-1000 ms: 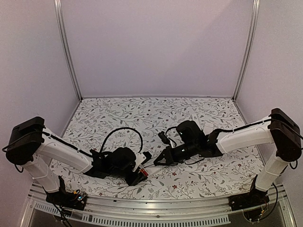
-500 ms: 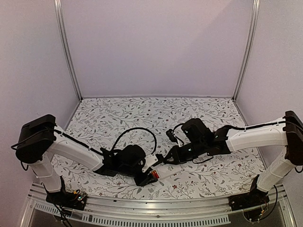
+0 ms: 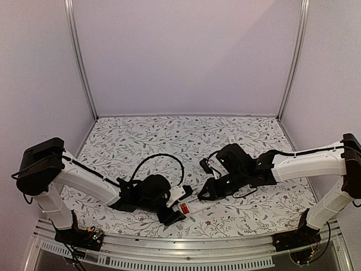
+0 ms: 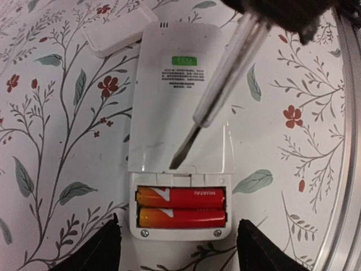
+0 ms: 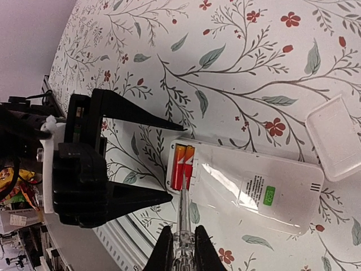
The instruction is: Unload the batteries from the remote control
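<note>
A white remote (image 4: 180, 84) lies face down on the floral table, its battery bay open. Two orange-red batteries (image 4: 180, 206) sit side by side in the bay. My left gripper (image 4: 177, 237) is open, with one finger on each side of the remote's battery end, apart from it. My right gripper (image 5: 181, 243) is shut on a clear-handled screwdriver (image 5: 183, 220). The screwdriver's tip rests at the edge of the batteries (image 5: 181, 166). In the top view the two grippers, left (image 3: 176, 206) and right (image 3: 206, 192), meet over the remote (image 3: 198, 207).
The loose white battery cover (image 4: 118, 31) lies on the table just beyond the remote's far end; it also shows in the right wrist view (image 5: 335, 135). The table's metal front rail (image 3: 186, 245) runs close in front of the left gripper. A second white object (image 3: 233, 139) lies at the back right.
Both arms have shifted to the right and toward the near edge. The right gripper has moved with the screwdriver to the remote's battery end.
</note>
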Controlling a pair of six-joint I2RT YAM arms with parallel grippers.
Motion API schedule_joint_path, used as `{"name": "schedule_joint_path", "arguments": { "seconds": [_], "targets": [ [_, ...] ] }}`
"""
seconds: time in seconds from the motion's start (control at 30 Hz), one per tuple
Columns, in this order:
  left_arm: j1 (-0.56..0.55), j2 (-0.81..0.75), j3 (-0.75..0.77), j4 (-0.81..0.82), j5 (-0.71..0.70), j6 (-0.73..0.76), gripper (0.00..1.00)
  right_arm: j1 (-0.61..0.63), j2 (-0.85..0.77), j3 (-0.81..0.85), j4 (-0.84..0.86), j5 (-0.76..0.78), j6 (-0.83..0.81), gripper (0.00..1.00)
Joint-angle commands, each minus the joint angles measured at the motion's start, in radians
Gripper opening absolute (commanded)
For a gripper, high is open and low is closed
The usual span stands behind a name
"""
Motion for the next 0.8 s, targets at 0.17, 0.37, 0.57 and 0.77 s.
{"name": "schedule_joint_path", "arguments": {
  "seconds": [0.17,0.37,0.57,0.77],
  "targets": [
    [-0.014,-0.002,-0.011,0.017,0.009,0.028,0.61,0.039,0.071,0.052,-0.04,0.016,0.018,0.0],
    [-0.014,0.004,-0.009,0.02,0.008,0.042,0.53,0.045,0.106,0.086,-0.086,0.043,0.017,0.0],
    [-0.014,0.013,-0.003,0.019,0.009,0.05,0.48,0.051,0.125,0.122,-0.143,0.08,0.01,0.0],
    [-0.014,0.019,0.006,0.018,0.01,0.055,0.47,0.056,0.15,0.157,-0.203,0.087,0.007,0.0]
  ]
}}
